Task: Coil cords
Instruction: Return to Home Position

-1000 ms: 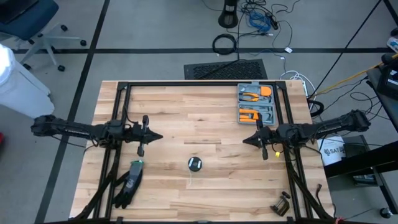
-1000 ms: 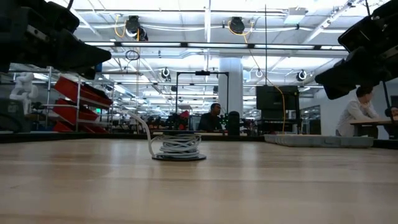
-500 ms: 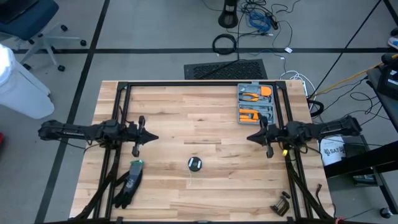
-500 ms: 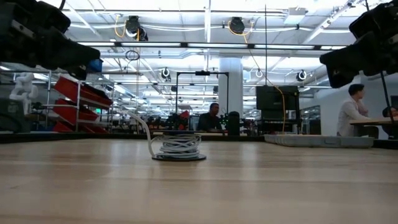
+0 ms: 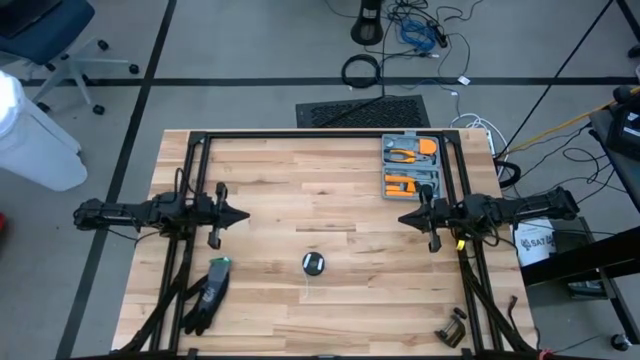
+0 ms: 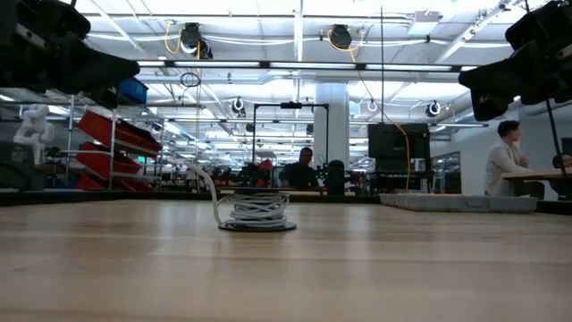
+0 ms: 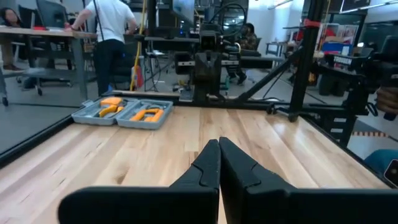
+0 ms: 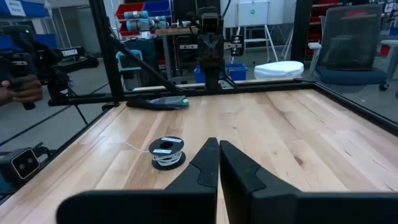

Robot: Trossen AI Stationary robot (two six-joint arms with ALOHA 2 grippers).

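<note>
- The cord is seen wound into a small round white bundle on a dark spool. It stands on the wooden table at 6 o'clock from the table centre, between the two arms and nearer the front edge.
- In the low view, the bundle rests flat on the tabletop, with one short free end curving up at its side.
- The left gripper is held above the table at 9 o'clock, pointing toward the centre. Its fingers are pressed together with nothing between them.
- The right gripper is held above the table at 3 o'clock, facing the left one. Its fingers are likewise clenched on nothing, and the spool lies well apart from them.
- A grey tool case with orange-handled tools lies open at 1 o'clock.
- A black glove lies at 7 o'clock, near the left front corner.
- A small dark object lies at 5 o'clock; it cannot be identified.
</note>
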